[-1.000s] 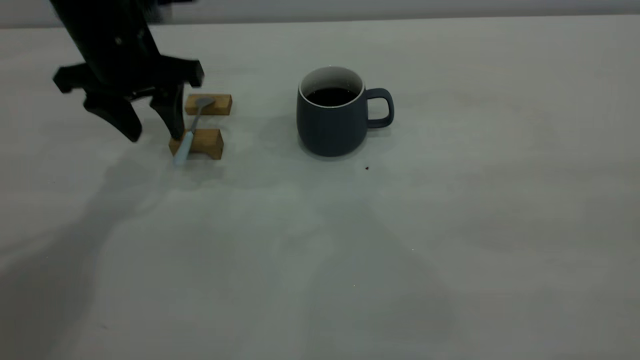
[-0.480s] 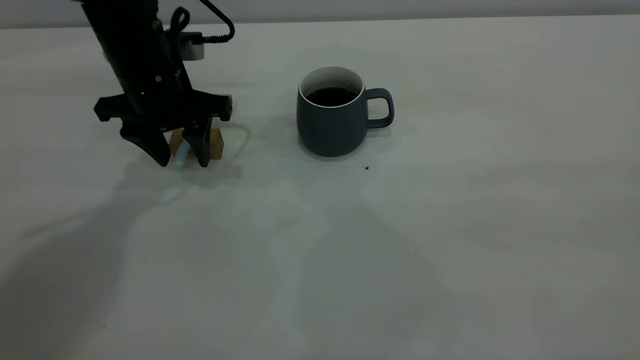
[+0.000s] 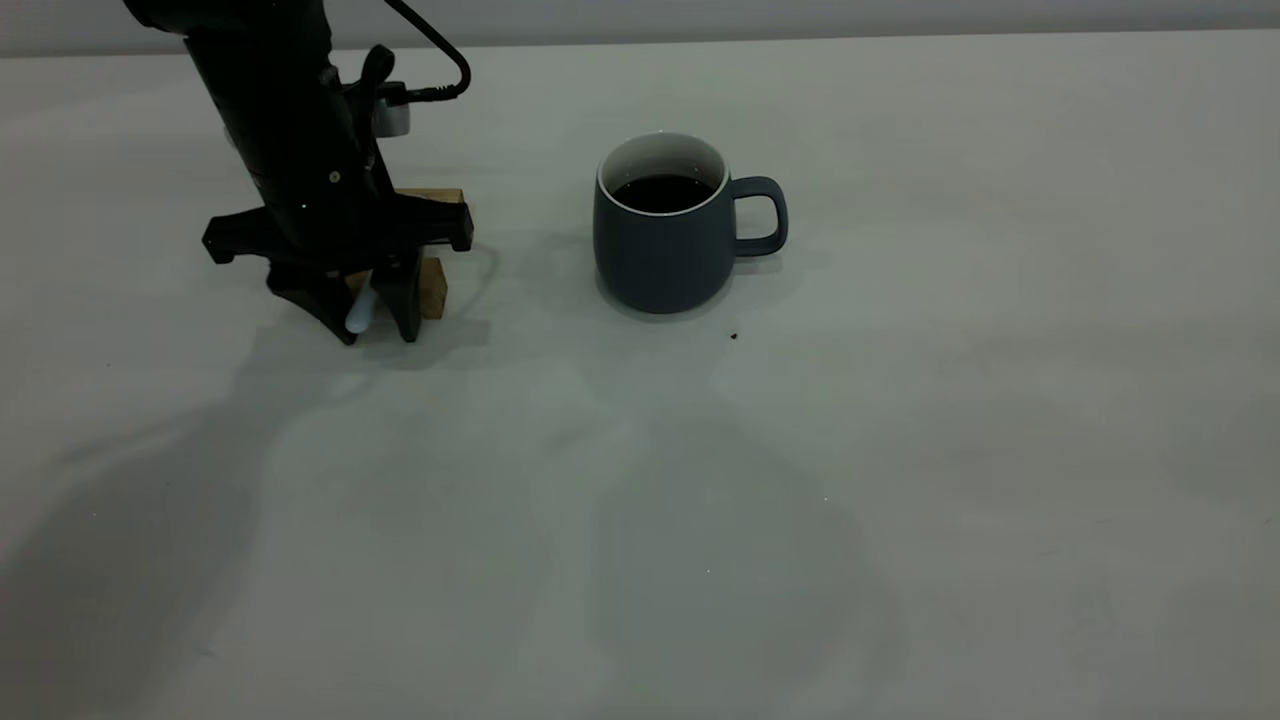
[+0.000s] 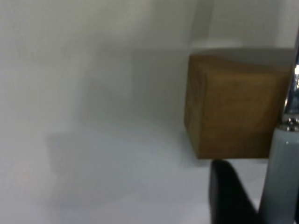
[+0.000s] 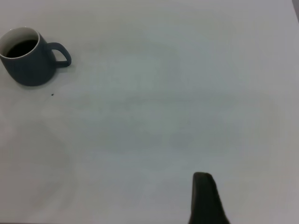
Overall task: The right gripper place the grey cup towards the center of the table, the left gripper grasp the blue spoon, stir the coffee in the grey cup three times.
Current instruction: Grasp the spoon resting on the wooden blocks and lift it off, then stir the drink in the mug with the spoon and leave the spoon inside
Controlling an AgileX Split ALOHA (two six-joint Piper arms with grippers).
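Observation:
The grey cup (image 3: 660, 250) stands upright near the middle of the table (image 3: 900, 450), its handle pointing right and dark coffee (image 3: 662, 192) inside. The blue spoon (image 3: 358, 312) lies across two wooden blocks at the left, its pale handle end sticking out in front. My left gripper (image 3: 372, 322) is down over that handle end, still open, with a finger close on either side. In the left wrist view one black finger (image 4: 229, 196) stands a sliver away from the spoon (image 4: 282, 172). My right gripper (image 5: 275, 191) hangs open far from the cup (image 5: 28, 65), out of the exterior view.
The near wooden block (image 3: 433, 288) peeks out just right of the left gripper, and the far block (image 3: 430, 194) shows behind the arm. A dark speck (image 3: 734, 336) lies on the table in front of the cup. The near block (image 4: 233, 107) is right of centre in the left wrist view.
My left gripper came down and rightward over the spoon's handle end, and its fingers have drawn closer together around it. Cup and blocks have not moved.

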